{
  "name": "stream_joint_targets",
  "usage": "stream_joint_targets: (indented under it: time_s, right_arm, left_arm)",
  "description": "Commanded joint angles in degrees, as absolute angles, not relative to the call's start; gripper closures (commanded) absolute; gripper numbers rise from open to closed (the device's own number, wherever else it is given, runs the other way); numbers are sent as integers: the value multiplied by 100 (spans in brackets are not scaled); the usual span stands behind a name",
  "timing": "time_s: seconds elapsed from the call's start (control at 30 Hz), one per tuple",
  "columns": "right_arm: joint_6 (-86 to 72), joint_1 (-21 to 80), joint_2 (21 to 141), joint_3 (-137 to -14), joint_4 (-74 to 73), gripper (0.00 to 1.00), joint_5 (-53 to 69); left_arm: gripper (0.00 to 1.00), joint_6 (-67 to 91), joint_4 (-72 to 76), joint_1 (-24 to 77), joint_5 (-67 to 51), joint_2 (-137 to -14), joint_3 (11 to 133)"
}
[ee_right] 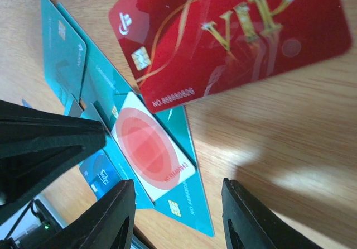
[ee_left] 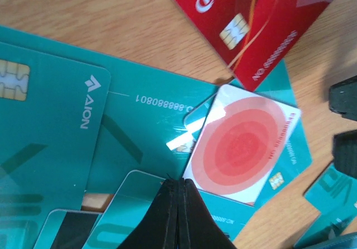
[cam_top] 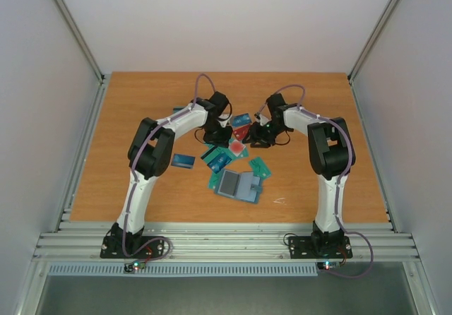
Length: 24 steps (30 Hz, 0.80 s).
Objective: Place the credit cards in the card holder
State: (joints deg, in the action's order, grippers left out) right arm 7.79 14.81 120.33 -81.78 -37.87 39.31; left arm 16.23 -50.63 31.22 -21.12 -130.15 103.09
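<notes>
The brown table point(cam_top: 127, 117) is the biggest thing here. The left arm point(cam_top: 152, 152) and the right arm point(cam_top: 328, 149) both bend in toward its middle. The card holder point(cam_top: 239, 186) lies open and flat, grey-blue side up, closer to the arm bases than the claws are. The credit cards point(cam_top: 220, 161) lie loose in a messy pile between the holder and the claws, and some sit on top of others.

I think the job now is to pick up one card. The white card with red rings point(ee_left: 242, 143) sits on a teal card, just beside a red VIP card point(ee_right: 234, 37).

The left claw point(ee_left: 177, 185) is squeezed tight with nothing in it, and its tip is at the edge of the white card. The right claw point(ee_right: 177, 185) is partly open, low over the same pile.

To do this well, the left tip should hold the teal card down. The right claw should nip only the white card by its thin edge (flat cards are slippery) and lift slowly.
</notes>
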Motion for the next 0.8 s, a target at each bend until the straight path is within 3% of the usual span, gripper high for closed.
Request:
stream_joint_targets:
  time_s: [0.0, 0.77]
  right_arm:
    - [941, 1618, 12226, -8488, -4056, 55, 3762]
    - [879, 1837, 12461, -8817, -4104, 56, 4237]
  left_arm:
    - [100, 1503, -5095, 3135, -2140, -13315, 10364]
    - [100, 1529, -4765, 3138, -2285, -13434, 9759]
